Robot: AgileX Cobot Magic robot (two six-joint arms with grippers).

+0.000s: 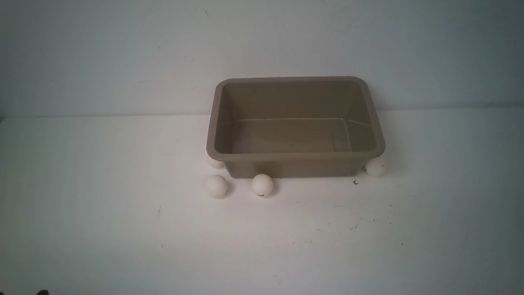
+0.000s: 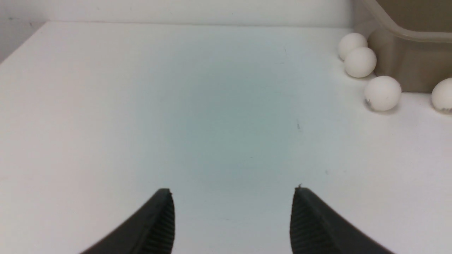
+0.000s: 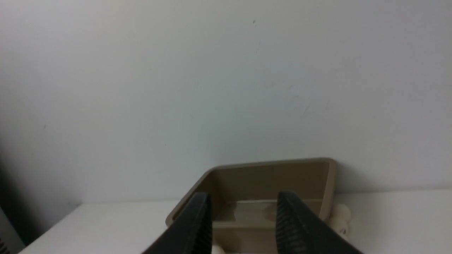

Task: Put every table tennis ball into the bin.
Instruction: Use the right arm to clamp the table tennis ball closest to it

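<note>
Table tennis balls crowd near wall of bin; left hand, right hand both spread apart.

The bin is smooth grey-brown plastic, and its inner floor has a soft shine. The table tennis balls are white, smooth and matt. The desk is white and matt, with small dark specks. The jaws are black and matt, finely ribbed inside.

The white table bears the bin and table tennis balls beside it.
</note>
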